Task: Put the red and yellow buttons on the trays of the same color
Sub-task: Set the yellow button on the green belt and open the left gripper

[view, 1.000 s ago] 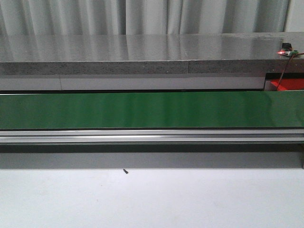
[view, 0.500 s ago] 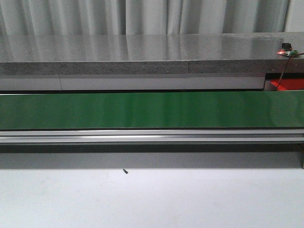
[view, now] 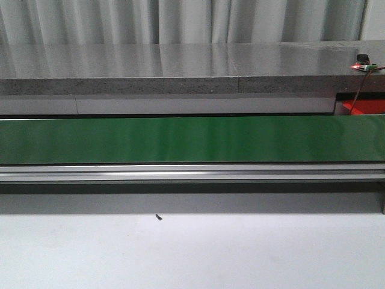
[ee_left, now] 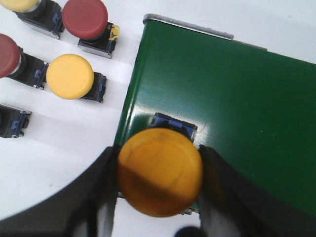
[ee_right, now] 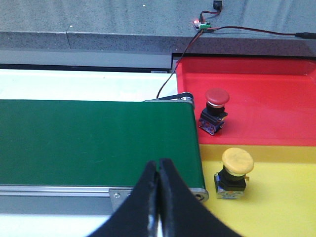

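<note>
In the left wrist view my left gripper (ee_left: 159, 170) is shut on a yellow button (ee_left: 160, 172), held over the end of the green belt (ee_left: 232, 108). Beside that belt end, on the white table, lie a yellow button (ee_left: 70, 76) and a red button (ee_left: 85, 18), with parts of more at the picture's edge. In the right wrist view my right gripper (ee_right: 158, 185) is shut on nothing above the green belt's (ee_right: 94, 140) near edge. A red button (ee_right: 217, 99) stands on the red tray (ee_right: 276, 98). A yellow button (ee_right: 237, 162) stands on the yellow tray (ee_right: 281, 197).
The front view shows the long green belt (view: 180, 139) with its aluminium rail (view: 192, 173), a grey stone ledge (view: 180, 66) behind, and a corner of the red tray (view: 366, 107) at the far right. A small circuit board with wires (ee_right: 203, 24) sits on the ledge.
</note>
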Robot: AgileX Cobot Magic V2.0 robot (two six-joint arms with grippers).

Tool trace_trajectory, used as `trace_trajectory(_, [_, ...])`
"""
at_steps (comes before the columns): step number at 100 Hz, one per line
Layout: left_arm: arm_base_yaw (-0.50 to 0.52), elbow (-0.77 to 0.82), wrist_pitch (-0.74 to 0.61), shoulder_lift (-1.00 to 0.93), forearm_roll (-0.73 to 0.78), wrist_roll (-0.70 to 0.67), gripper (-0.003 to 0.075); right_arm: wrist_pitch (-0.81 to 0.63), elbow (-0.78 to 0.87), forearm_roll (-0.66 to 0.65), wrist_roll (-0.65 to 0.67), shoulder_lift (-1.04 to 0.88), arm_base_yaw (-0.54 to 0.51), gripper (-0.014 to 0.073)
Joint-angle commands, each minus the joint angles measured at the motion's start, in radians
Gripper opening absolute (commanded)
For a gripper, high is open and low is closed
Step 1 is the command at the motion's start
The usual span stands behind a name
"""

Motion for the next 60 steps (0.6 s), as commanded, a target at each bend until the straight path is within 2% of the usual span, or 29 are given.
trace_trajectory(1, [-0.012, -0.03, -0.04, -0.026, -0.012, 0.008, 0.0128, -0.067, -0.029, 0.007, -0.01, 0.001, 0.003, -0.0068])
trace_trajectory(47, [-0.015, -0.03, -0.008, 0.024, -0.04, 0.013, 0.0137, -0.067, -0.029, 0.007, -0.01, 0.001, 0.003, -0.0068])
trace_trajectory(54, [-0.015, -0.03, -0.01, 0.024, -0.048, 0.013, 0.02, -0.067, -0.029, 0.007, -0.01, 0.001, 0.003, -0.0068])
trace_trajectory(60, [-0.015, -0.03, -0.01, 0.024, -0.091, 0.028, 0.0305, -0.067, -0.029, 0.007, -0.01, 0.001, 0.003, -0.0068])
